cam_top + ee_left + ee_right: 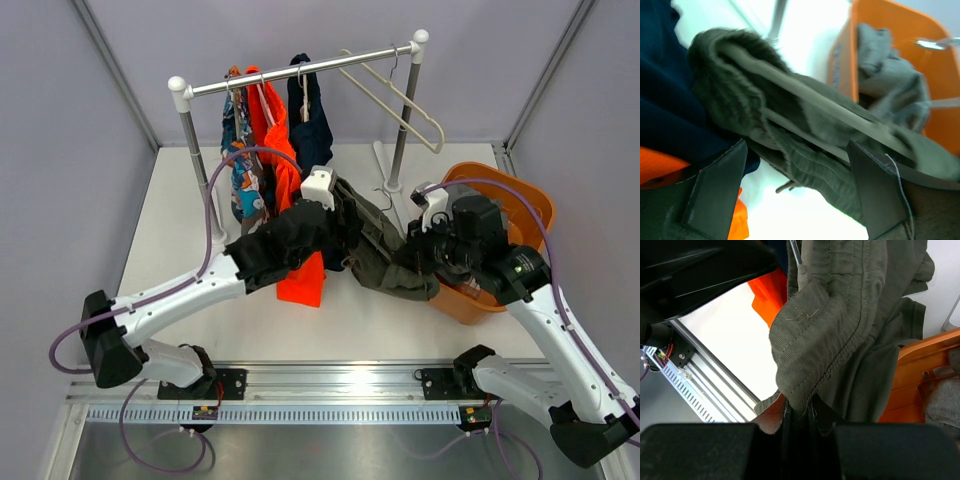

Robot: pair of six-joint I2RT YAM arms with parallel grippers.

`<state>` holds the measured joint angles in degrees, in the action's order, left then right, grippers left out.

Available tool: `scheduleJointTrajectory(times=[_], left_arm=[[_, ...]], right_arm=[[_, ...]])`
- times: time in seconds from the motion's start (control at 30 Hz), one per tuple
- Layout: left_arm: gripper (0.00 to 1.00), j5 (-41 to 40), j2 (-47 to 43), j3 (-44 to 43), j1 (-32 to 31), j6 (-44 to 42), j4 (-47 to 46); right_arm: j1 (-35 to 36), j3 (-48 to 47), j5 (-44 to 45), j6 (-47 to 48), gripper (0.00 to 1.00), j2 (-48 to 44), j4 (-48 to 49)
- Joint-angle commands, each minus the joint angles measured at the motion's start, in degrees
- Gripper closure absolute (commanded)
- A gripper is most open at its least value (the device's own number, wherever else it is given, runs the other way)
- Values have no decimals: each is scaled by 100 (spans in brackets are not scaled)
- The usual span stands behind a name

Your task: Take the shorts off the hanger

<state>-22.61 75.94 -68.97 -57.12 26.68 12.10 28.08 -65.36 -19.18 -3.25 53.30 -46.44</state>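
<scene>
Left gripper [797, 150]: jaws wide apart. The olive-green shorts [790, 115] pass between the two fingers [720, 190], with the ribbed waistband across the gap. The cloth lies against the right-hand finger, and I can't tell if it touches the other. No clamp on it.

Left arm: reaches from its base at the near left edge diagonally up to the table centre. The wrist sits low among the hung garments, just below the rack rail [300, 68], with the orange pair [300, 280] and navy pair [312, 125] beside it.

Right gripper [799, 412]: jaws nearly together, pinching a fold of the same olive-green shorts. The cloth rises from the fingertips and drapes to both sides.

Right arm: comes in from the near right, elbow raised. The wrist is over the near-left rim of the orange basket [535, 205], pointing left toward the other gripper.

Olive-green shorts: bunched in the air between the two grippers, just left of the basket. A thin metal rod shows at the top edge of the cloth in the right wrist view, but what it is can't be made out.

Grey shorts [890, 70]: crumpled inside the basket.
</scene>
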Motion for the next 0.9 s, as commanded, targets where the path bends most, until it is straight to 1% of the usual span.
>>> scheduleJointTrajectory(times=[0.0, 0.07, 0.13, 0.23, 0.3, 0.4, 0.43, 0.5, 0.53, 0.57, 0.6, 0.63, 0.67, 0.73, 0.77, 0.8, 0.87], left_arm=[[19, -1043, 254, -494, -27, 566, 266], [23, -1393, 333, -591, -27, 628, 390], [25, -1579, 369, -583, -18, 602, 364], [28, -1764, 421, -574, -9, 480, 215], [30, -1747, 474, -617, 34, 444, 162], [45, -1668, 588, -731, 131, 409, 74], [61, -1659, 597, -767, 131, 382, 39], [80, -1694, 571, -802, 140, 338, -14], [86, -1703, 519, -828, 140, 269, -41], [98, -1764, 475, -837, 140, 224, -41], [100, -1825, 422, -837, 149, 172, -15], [100, -1895, 369, -829, 158, 102, 55], [100, -2035, 212, -811, 201, 75, 117], [100, -2098, -8, -732, 315, 92, 301], [100, -2090, -131, -575, 385, 127, 345], [100, -2072, -376, -495, 551, 153, 381], [100, -1941, -597, -276, 815, 197, 486]], right_arm=[[-4, -231, -218, -27, 100, -284, 267], [-4, -214, -235, -18, 100, -337, 258], [-4, -205, -244, -18, 100, -416, 232], [-4, -179, -279, -9, 100, -513, 205], [-4, -161, -341, -18, 100, -557, 188], [-4, -144, -376, 17, 100, -619, 161], [-4, -126, -376, 26, 100, -628, 152], [-4, -91, -280, 105, 100, -689, 109], [-4, -73, -245, 131, 100, -698, 82], [-4, -56, -192, 227, 100, -715, 47], [-4, -47, -165, 271, 100, -759, -40], [-4, -38, -139, 289, 100, -786, -111], [-4, -29, -165, 698, 100, -803, -190], [-4, 32, -218, 1052, 100, -961, -462], [-4, 59, -314, 1420, 100, -1040, -576], [-4, 85, -436, 1667, 100, -1180, -847], [-30, 59, -691, 2062, 100, -1321, -998]])
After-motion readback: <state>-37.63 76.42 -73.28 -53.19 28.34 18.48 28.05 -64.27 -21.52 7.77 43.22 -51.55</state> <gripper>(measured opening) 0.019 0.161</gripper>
